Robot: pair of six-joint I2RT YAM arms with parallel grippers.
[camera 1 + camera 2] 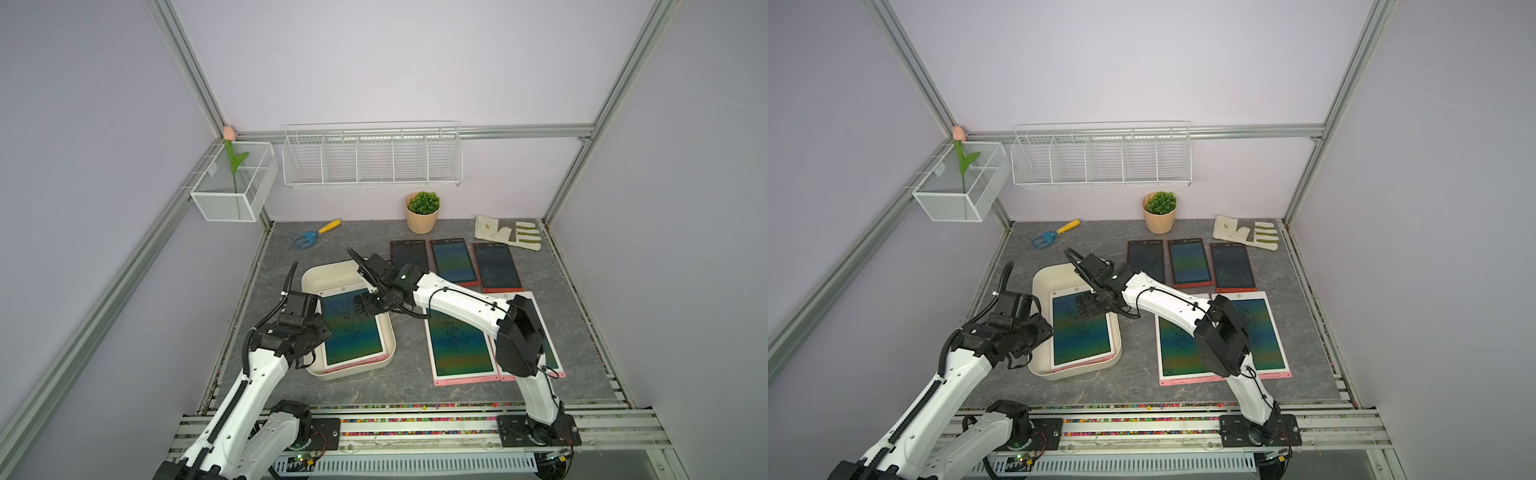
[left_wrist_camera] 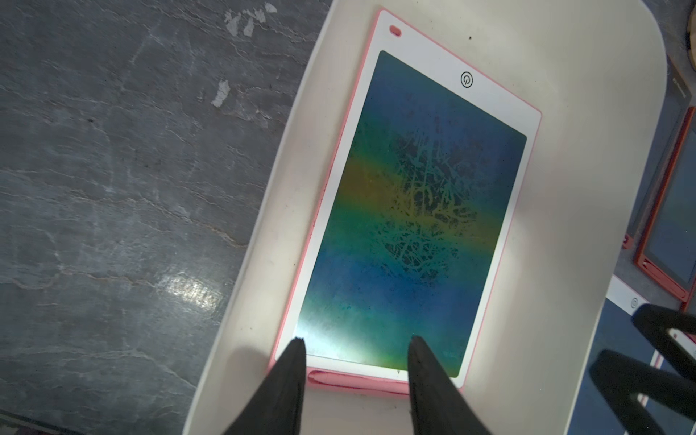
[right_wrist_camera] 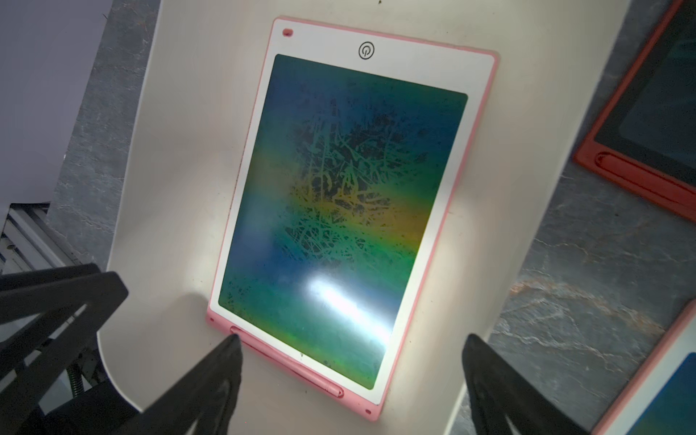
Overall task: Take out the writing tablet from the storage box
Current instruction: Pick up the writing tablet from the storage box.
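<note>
Since the tablet (image 1: 353, 328) lies flat on the floor of the box (image 1: 316, 282), pushed toward the near end and close to the walls, I reckon getting under it is the tricky bit. It looks like a thin, stiff, light slab with a glossy screen, so I'd guess it's slippery on the face and I wouldn't want to press or scrape there. Best hold, I think, is the pink rim at the near short edge where the stylus (image 3: 290, 363) sits, or a long edge once it's tipped up against a wall. My left gripper (image 2: 356, 341) hovers over that near edge with its jaws partly apart and nothing between them. My right gripper (image 3: 350, 339) is spread wide above the same end, also holding nothing. Count-wise: one tablet in the box, one box, two big pink tablets (image 1: 461, 349) out on the table already, and three small red tablets (image 1: 454, 261) in a row behind them. Both top views agree on that.
</note>
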